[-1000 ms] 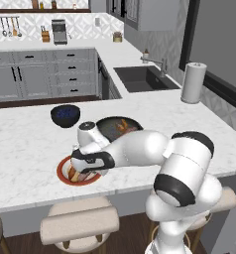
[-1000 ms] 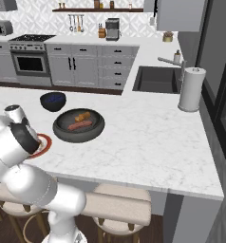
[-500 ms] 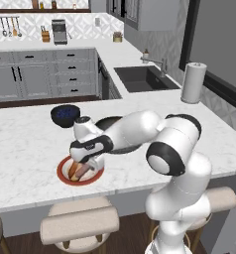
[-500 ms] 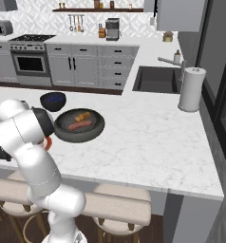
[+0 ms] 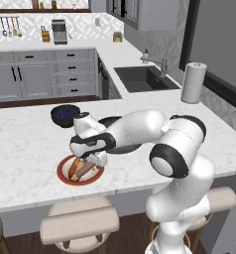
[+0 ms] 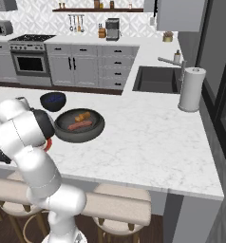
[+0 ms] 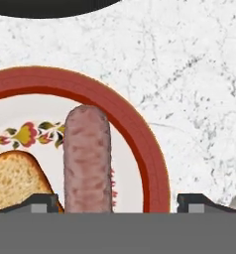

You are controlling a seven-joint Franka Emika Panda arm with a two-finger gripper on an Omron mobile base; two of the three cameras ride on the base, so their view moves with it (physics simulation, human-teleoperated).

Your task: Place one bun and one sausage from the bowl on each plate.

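Since a second ago my gripper has let go: jaws wide, sausage lying free on the red-rimmed plate, beside the bun.

We see a table of white marble-look stone, grey-veined and smooth. The red-rimmed plate looks like glazed ceramic, its cream centre painted with flowers. On it the sausage has a mottled, matt pink skin, and the bun a rough, porous crumb. The wide bowl reads as matt dark grey. The paper towel roll looks soft and white.
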